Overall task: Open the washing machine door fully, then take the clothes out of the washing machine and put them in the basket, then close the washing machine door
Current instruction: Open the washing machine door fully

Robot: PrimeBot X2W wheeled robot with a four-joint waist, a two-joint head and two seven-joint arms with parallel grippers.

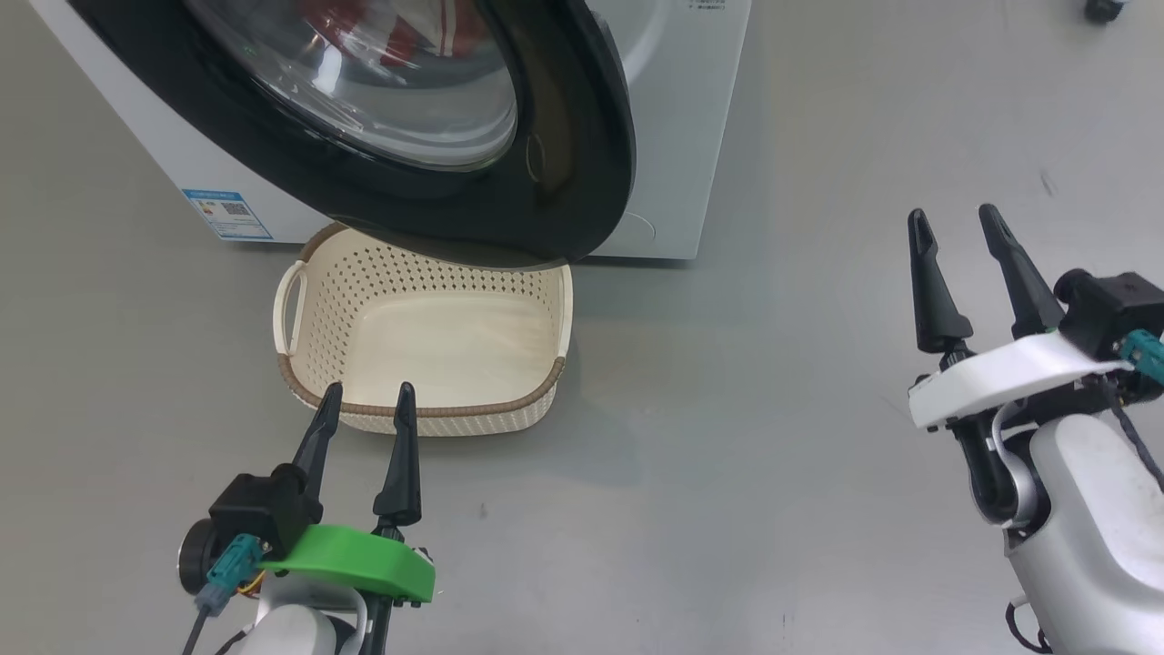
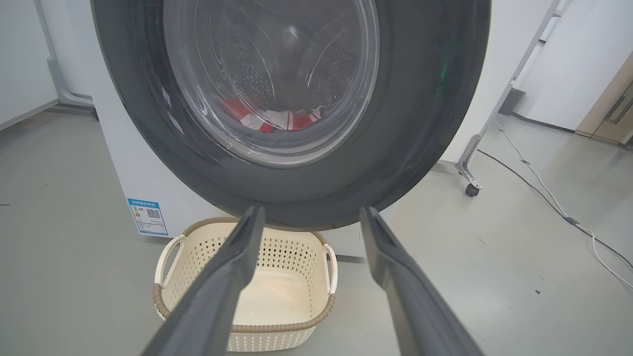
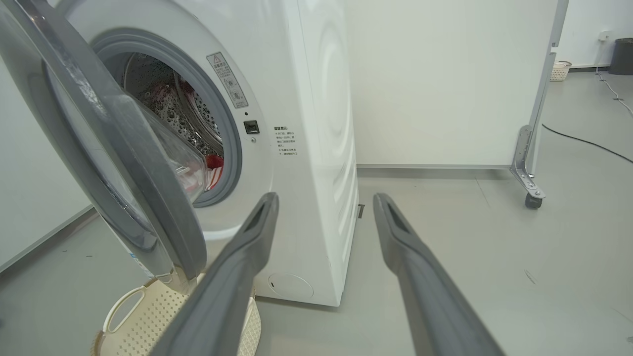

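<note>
Hovering empty with fingers spread, the left end effector (image 1: 370, 389) sits at the near rim of the basket (image 1: 473, 420); the right end effector (image 1: 953, 215), likewise released, hangs well to the right. Beyond, the washing machine door (image 1: 564, 164) stands partly open over the basket's far edge, with the clothes (image 2: 277, 118) inside the washing machine (image 1: 682, 136).

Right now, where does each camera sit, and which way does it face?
Head view: on the head, facing down at basket and part-open door; left tool, right tool, both open.
Left wrist view: on that wrist, facing the door glass head-on, clothes behind; left tool below.
Right wrist view: on that wrist, looking past the door's edge into the washing machine; right tool below.
Shared: door and basket, in all three.
</note>
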